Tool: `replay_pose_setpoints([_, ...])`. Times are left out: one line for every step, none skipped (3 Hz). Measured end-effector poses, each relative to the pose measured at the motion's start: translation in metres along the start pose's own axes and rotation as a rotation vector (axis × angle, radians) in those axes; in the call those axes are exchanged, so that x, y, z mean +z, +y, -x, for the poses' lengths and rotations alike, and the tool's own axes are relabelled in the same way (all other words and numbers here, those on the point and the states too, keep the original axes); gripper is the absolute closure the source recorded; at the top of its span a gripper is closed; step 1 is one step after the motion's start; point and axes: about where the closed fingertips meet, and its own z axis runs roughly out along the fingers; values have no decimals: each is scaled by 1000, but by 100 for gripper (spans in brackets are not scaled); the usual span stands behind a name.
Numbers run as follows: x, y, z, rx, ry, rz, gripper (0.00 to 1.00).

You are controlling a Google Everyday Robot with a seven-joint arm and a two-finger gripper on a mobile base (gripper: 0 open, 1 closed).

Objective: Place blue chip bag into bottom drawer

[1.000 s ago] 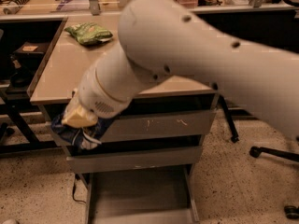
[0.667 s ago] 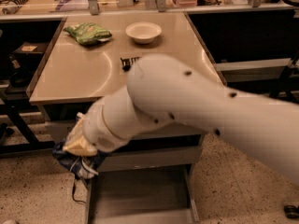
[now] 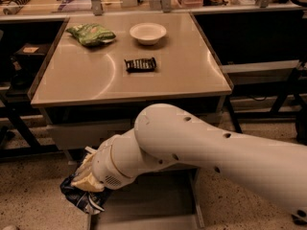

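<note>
My gripper is low at the left front of the drawer unit, at the end of the big white arm. It is shut on the blue chip bag, a dark blue crinkly bag that hangs below it just above the floor. The bag is at the left edge of the bottom drawer, which is pulled out with its flat grey floor showing. The arm hides the drawer's back left part.
On the table lie a green chip bag, a white bowl and a small black ribbed bar. An upper grey drawer front is shut above the gripper. Dark shelving stands left and right, and the floor is speckled.
The arm has dropped lower and cleared the tabletop, so the bowl and the black bar now show. The gripper with the blue chip bag has moved down beside the open bottom drawer.
</note>
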Motion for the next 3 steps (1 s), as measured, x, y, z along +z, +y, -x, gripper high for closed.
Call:
replay_pose_setpoints([22, 4, -25, 60, -25, -1, 100])
replay_pose_setpoints([69, 20, -92, 171, -68, 26, 100])
replay_pose_setpoints([114, 8, -154, 263, -130, -13, 100])
